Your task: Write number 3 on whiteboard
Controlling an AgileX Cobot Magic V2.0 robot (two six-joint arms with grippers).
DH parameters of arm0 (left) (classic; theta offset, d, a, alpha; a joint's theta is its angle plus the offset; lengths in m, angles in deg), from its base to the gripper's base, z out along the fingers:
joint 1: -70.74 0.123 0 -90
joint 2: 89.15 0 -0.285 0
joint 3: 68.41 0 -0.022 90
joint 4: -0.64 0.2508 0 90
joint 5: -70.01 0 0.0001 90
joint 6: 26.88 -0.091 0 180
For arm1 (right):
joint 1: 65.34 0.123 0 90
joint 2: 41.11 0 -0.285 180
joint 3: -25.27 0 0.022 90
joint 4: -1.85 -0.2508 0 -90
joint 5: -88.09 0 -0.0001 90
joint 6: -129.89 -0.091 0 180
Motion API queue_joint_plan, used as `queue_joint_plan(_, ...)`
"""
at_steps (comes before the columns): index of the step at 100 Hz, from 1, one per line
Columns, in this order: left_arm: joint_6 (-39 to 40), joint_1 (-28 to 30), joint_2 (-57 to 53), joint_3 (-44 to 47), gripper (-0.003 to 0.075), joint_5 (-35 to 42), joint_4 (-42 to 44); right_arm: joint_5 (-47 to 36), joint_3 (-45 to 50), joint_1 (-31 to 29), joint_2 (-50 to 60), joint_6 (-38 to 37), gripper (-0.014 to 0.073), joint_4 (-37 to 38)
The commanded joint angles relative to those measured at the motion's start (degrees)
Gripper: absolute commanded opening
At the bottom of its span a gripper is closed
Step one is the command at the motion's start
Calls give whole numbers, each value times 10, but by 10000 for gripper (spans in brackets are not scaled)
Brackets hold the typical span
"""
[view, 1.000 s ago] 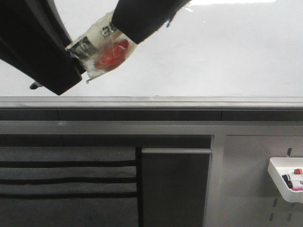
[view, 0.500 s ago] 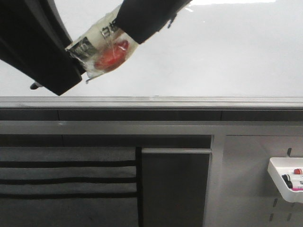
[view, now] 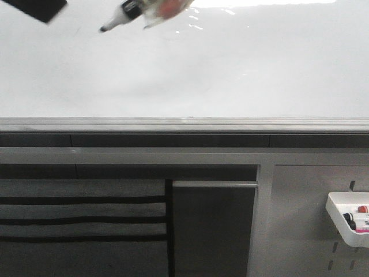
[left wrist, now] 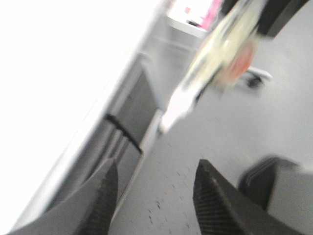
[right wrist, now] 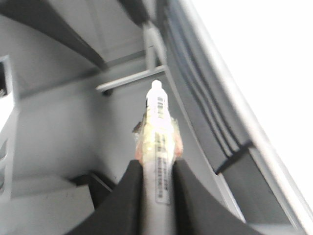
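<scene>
The whiteboard (view: 242, 69) fills the upper front view, glossy and white; no number 3 shows on it. A white marker (view: 128, 8) with a black tip (view: 104, 28) slants in at the top edge, tip close to the board. My right gripper (right wrist: 159, 164) is shut on the marker (right wrist: 159, 122), which is wrapped in clear tape. My left gripper (left wrist: 156, 169) is open and empty; only a dark corner of it (view: 34, 7) shows at the front view's top left. The blurred marker (left wrist: 220, 54) hangs apart from its fingers.
A grey metal ledge (view: 184, 124) runs along the board's lower edge. Below it are dark panels (view: 213, 228) and, at the right, a grey pegboard (view: 300, 231) with a white tray (view: 337, 216) holding markers.
Both arms have risen to the top edge of the front view. The left gripper has come away from the marker's end, and the black tip now shows bare.
</scene>
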Motion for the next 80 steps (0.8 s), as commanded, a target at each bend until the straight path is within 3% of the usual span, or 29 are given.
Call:
queue_joint_plan(1,30,40,-52,-21,335,33,-25,-21,-15,-41,39,-50,-48,-8)
queue_joint_plan(22,38,93,-152,45,335,33,-48,-39,63,-107,118,-113,-48,-8)
queue_joint_plan(37,38,98,-206,102,335,70,-48,-107,138,-114,176,-116,-48,-14)
queue_joint_plan(46,38,98,-220,115,335,90,-48,-107,159,-114,188,-116,-48,-19)
queue_joint_plan(64,38,98,-220,115,335,84,-48,-129,155,-114,171,-117,-48,-20)
queue_joint_plan(80,38,98,-220,115,335,85,-48,-90,80,-114,98,-169,-48,7)
